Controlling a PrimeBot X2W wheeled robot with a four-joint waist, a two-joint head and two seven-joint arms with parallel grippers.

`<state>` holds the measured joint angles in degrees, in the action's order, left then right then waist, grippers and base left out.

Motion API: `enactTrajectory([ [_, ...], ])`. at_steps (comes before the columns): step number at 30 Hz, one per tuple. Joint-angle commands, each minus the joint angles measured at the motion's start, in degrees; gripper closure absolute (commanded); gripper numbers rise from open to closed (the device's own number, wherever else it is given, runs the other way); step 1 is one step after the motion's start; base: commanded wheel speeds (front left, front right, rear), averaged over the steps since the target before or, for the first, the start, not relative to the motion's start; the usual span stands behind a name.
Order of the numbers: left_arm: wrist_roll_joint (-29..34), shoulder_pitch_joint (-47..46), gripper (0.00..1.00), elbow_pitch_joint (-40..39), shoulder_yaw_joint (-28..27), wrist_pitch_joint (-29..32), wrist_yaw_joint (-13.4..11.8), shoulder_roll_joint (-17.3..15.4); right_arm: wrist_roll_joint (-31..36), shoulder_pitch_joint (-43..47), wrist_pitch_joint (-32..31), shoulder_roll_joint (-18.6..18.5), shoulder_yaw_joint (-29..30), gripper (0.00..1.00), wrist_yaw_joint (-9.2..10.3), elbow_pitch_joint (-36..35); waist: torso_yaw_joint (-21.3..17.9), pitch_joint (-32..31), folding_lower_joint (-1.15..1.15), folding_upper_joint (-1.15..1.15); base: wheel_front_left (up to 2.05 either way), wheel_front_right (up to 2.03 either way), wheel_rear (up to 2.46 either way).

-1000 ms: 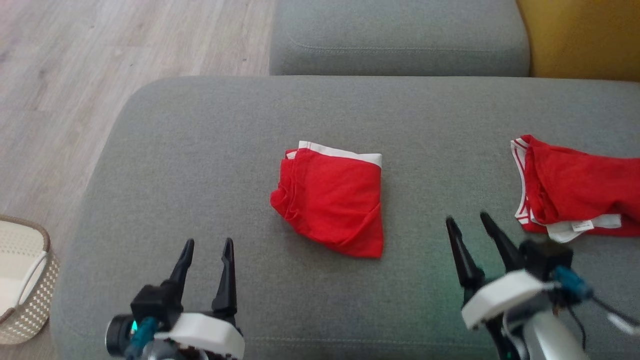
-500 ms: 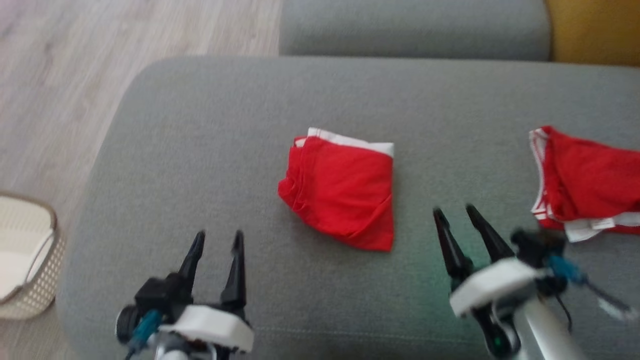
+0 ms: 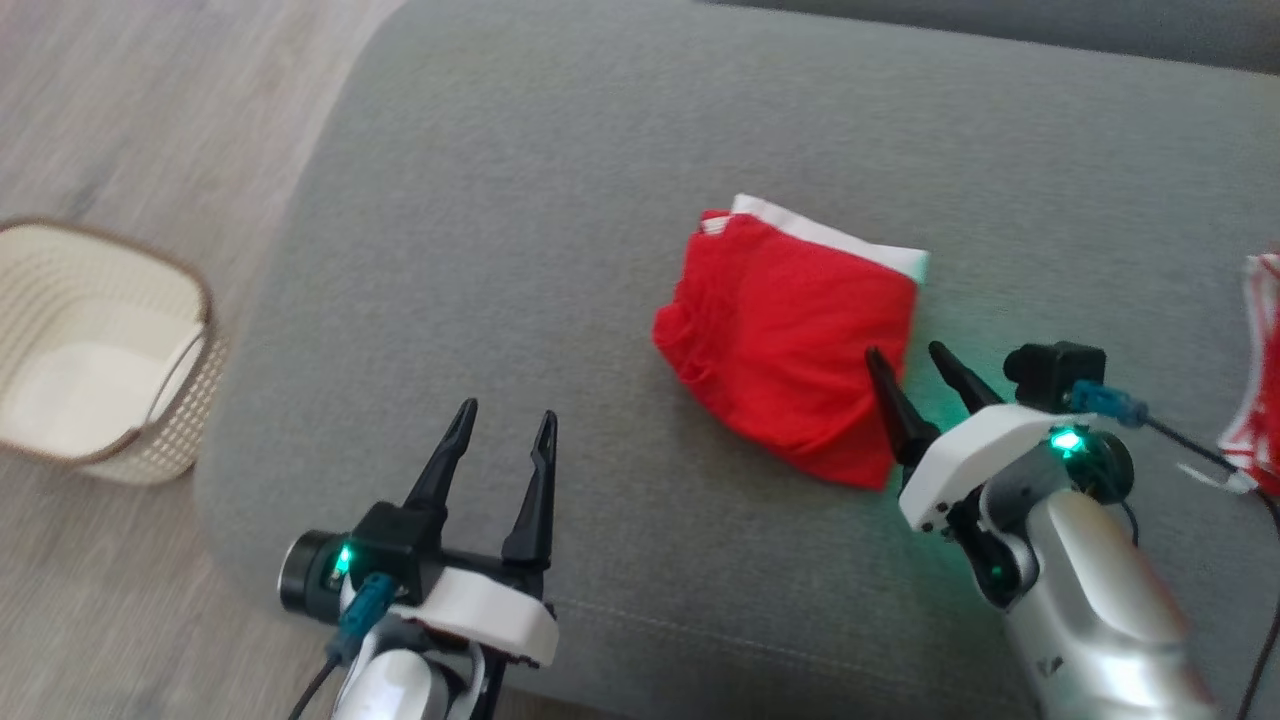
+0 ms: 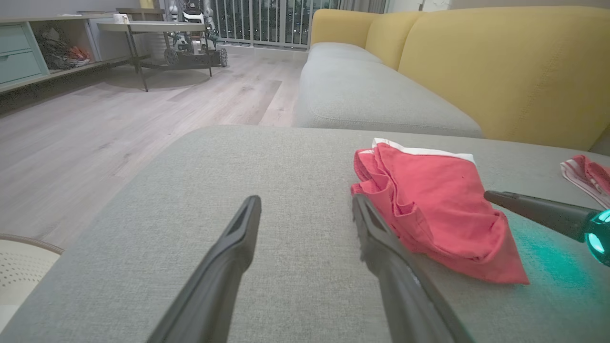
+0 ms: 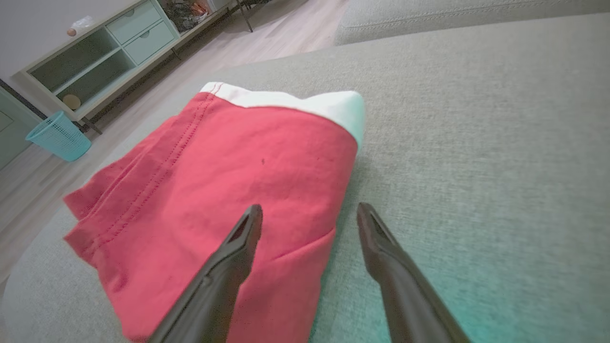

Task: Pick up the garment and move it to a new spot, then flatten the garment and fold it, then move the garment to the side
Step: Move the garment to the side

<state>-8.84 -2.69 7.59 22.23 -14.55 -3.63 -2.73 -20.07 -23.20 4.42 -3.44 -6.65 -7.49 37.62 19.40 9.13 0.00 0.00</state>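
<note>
The garment [image 3: 790, 340] is a folded red piece with a white band along its far edge, lying on the grey sofa cushion [image 3: 520, 200]. My right gripper [image 3: 908, 352] is open at the garment's near right corner, one finger over the red cloth and the other over bare cushion, as the right wrist view shows [image 5: 307, 209]. My left gripper [image 3: 505, 415] hangs open over bare cushion to the left of the garment [image 4: 429, 200], holding nothing.
A cream woven basket [image 3: 100, 350] stands on the wooden floor left of the cushion. Another red and white garment [image 3: 1255, 400] lies at the right edge. A yellow sofa back [image 4: 500, 62] rises behind, with a further grey cushion [image 4: 371, 95].
The head camera has swung, shifting the whole picture. My right gripper has come closer to the garment's right edge, now straddling its corner. Both grippers stay open.
</note>
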Motion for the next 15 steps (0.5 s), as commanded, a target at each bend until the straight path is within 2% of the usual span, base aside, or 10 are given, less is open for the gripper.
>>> enactTrajectory([
  [1,-0.41,-2.82,0.00,-2.02,-1.13,-0.45,-0.43,-0.15,0.30,-2.94,-0.07,0.40,-0.47,0.00,0.00,0.03,1.93,1.31,0.00,0.00,0.00,0.00,0.00],
  [6,-0.74,-2.93,0.00,-1.86,-0.56,-0.45,-0.88,-0.15,-0.58,-4.94,-0.56,0.48,0.70,0.00,0.00,5.46,3.12,1.53,0.00,0.00,0.00,0.00,0.00],
  [9,-0.78,-2.92,0.00,-1.70,-0.48,-0.45,-0.95,-0.15,-1.86,-5.85,-0.94,0.52,-0.86,0.00,0.00,7.73,3.34,1.55,0.00,0.00,0.00,0.00,0.00],
  [10,-0.77,-2.88,0.00,-1.65,-0.50,-0.45,-0.98,-0.15,-1.71,-6.12,-0.83,0.53,-1.79,0.43,0.00,8.29,3.31,1.50,0.00,0.00,0.00,0.00,0.00],
  [11,-0.77,-2.85,0.00,-1.60,-0.54,-0.45,-1.04,-0.15,-1.32,-6.37,-0.36,0.53,-2.64,1.00,0.00,8.73,3.21,1.43,0.00,0.00,0.00,0.00,0.00],
  [15,-0.68,-2.80,0.00,-1.41,-0.79,-0.45,-1.22,-0.15,1.93,-7.52,2.49,-0.24,-5.62,1.00,0.00,10.02,1.92,0.84,0.00,0.00,0.00,0.00,0.00],
])
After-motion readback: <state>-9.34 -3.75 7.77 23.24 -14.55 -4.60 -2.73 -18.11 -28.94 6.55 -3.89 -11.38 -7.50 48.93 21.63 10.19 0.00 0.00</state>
